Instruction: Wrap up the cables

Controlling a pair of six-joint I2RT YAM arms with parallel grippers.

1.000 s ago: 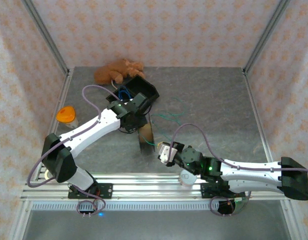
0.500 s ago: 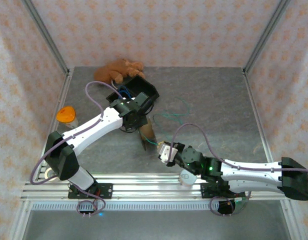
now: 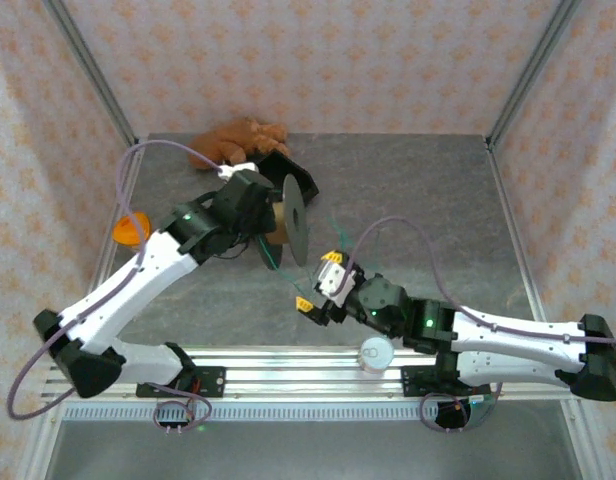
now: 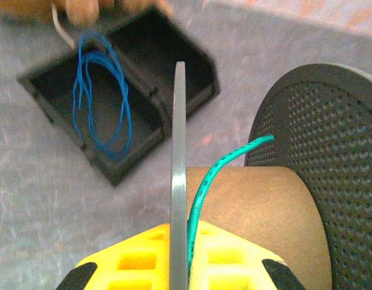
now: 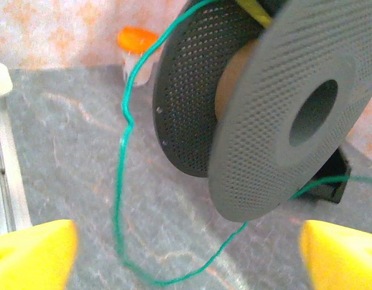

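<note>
now that the left gripper has swung the spool back toward the black bin and holds it on edge, jaws clamped tight on one flange, the right gripper has sprung wide and grips nothing. the green cable trails from the core to a slack loop on the table; it seems pinned under the left fingers too, though that is hard to tell. the blue cable lies coiled in the bin. winding looks barely begun.

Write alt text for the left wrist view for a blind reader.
Yellow jaws clamp the grey spool by its flange, the green cable crossing its cardboard core. Behind, a black bin holds a coiled blue cable.
</note>
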